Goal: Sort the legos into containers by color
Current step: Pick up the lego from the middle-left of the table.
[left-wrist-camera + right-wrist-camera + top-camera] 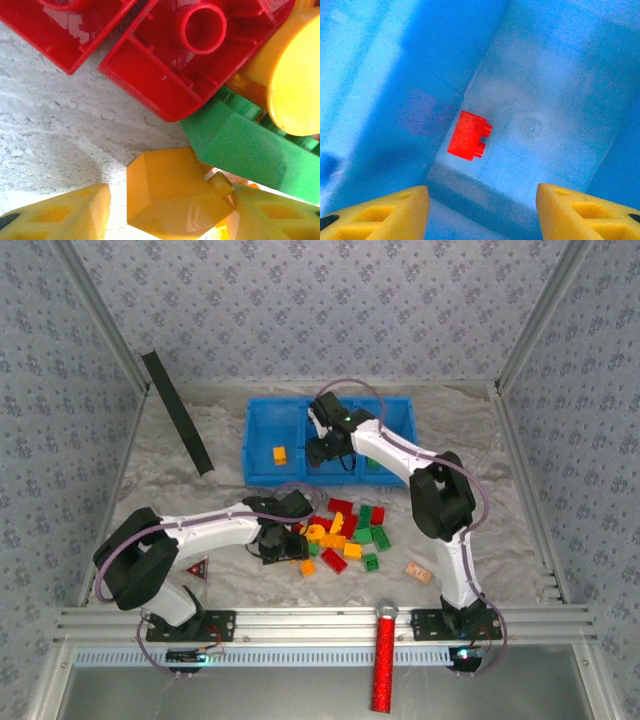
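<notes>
Right pincer (482, 200), jaws apart and empty, over the middle compartment of the containers (262, 430) (one red lego (468, 135) inside); left pincer (170, 192), unclosed, straddles an orange lego (165, 212) on the surface (50, 125).

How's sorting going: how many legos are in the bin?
3: orange lego, left compartment; red lego, middle; green lego, right, beside the right arm, which may hide more.

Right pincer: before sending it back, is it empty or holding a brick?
Empty: right pincer open, nothing between its fingers; a red brick lies on the blue bin floor below.
</notes>
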`<action>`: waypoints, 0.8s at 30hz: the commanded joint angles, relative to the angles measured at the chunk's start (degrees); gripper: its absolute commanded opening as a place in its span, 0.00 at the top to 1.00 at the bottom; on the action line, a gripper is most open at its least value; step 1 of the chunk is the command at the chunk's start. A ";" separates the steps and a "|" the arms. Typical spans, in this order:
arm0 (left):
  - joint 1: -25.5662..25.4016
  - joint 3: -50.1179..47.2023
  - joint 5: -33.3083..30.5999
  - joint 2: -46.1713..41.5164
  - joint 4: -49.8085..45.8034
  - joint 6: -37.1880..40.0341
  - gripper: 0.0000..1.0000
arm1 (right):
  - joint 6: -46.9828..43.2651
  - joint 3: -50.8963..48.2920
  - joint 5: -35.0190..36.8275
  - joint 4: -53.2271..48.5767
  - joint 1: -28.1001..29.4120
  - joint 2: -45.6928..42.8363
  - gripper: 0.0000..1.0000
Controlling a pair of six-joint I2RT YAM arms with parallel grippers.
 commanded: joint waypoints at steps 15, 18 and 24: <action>-0.36 -1.25 -1.34 -1.40 -2.01 1.45 0.72 | 3.74 -20.91 0.74 -4.38 1.86 -26.68 0.39; -0.25 -1.12 -1.26 -3.19 -4.59 2.13 0.74 | 6.90 -29.25 -0.34 -4.62 2.82 -32.61 0.39; 3.60 1.49 -0.85 -9.20 -9.68 5.01 0.75 | 13.89 -44.09 -0.30 -4.20 9.16 -42.18 0.41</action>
